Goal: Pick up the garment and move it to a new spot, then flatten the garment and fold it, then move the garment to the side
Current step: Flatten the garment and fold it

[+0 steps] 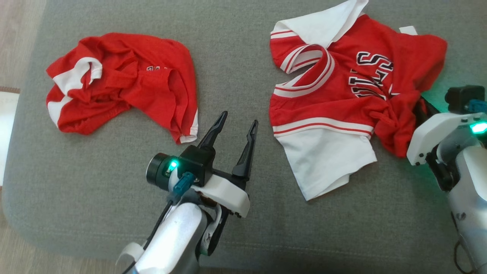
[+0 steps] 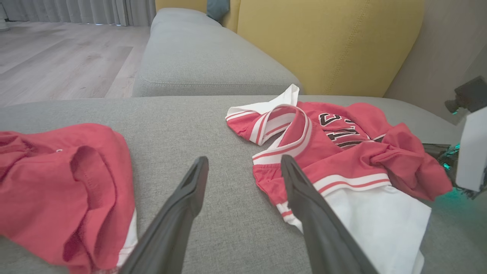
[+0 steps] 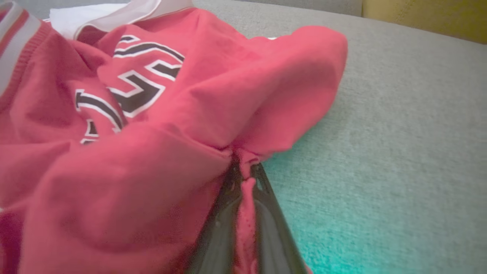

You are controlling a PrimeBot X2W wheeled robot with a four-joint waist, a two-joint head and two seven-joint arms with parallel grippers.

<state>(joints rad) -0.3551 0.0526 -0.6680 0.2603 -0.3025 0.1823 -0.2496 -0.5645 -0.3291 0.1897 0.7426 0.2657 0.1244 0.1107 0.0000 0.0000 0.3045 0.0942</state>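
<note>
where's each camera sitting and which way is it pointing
Head view: up high, looking down on the grey sofa seat; open left gripper and right forearm show.
Left wrist view: low over the seat, facing the yellow backrest; own two fingers spread.
Right wrist view: close against the lettered jersey; right gripper shut on its red edge.
Both wrist views share that jersey.

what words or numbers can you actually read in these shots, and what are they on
"S": black, white-edged letter lying sideways on the red and white jersey; the letters beside it are crumpled into folds, unreadable.
Small white print on the red garment: too small to read.
</note>
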